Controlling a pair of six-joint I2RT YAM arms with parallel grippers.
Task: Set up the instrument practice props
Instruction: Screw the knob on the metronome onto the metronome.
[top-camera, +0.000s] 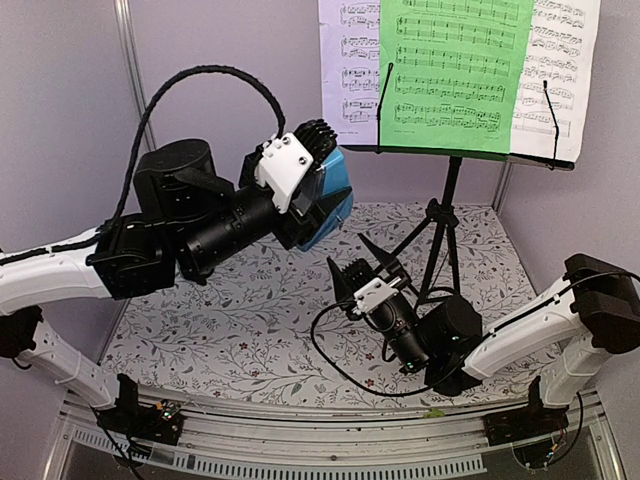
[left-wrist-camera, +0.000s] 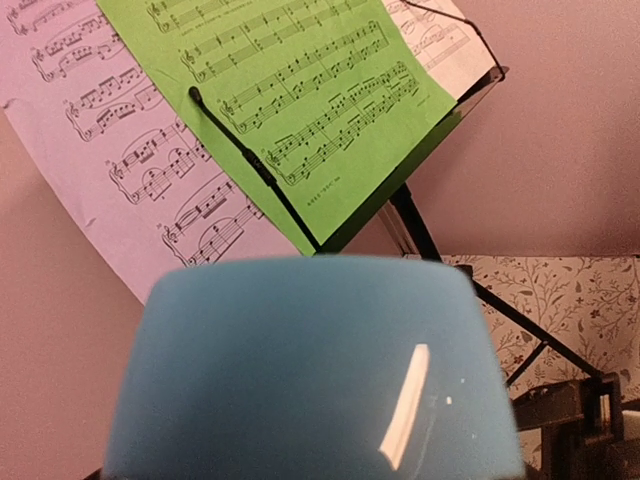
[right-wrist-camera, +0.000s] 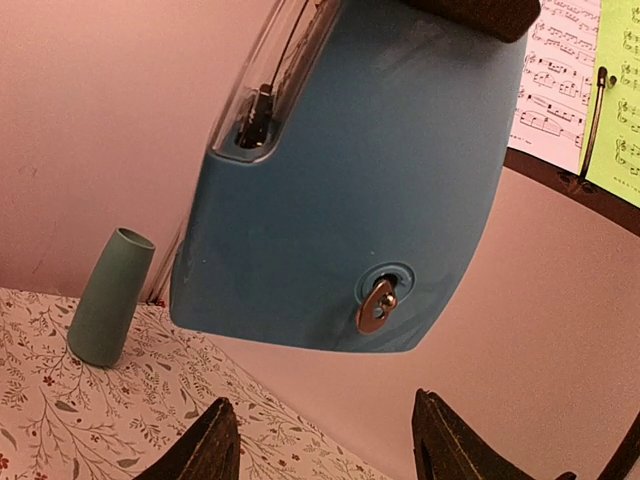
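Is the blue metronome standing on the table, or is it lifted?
Lifted: the left gripper holds the metronome tilted in the air above the table.

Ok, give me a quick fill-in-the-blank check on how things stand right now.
The left gripper holds the blue ___ in the air.
On the music stand, the middle sheet, lying over the white pages, is coloured ___.
The right gripper is ___, holding nothing.
Missing words: metronome; green; open.

Plain pinkish-grey walls (top-camera: 60, 80), floral-patterned table cover (top-camera: 250, 330), metal rail (top-camera: 350, 425) along near edge, corner post (top-camera: 123, 40) possibly aluminium
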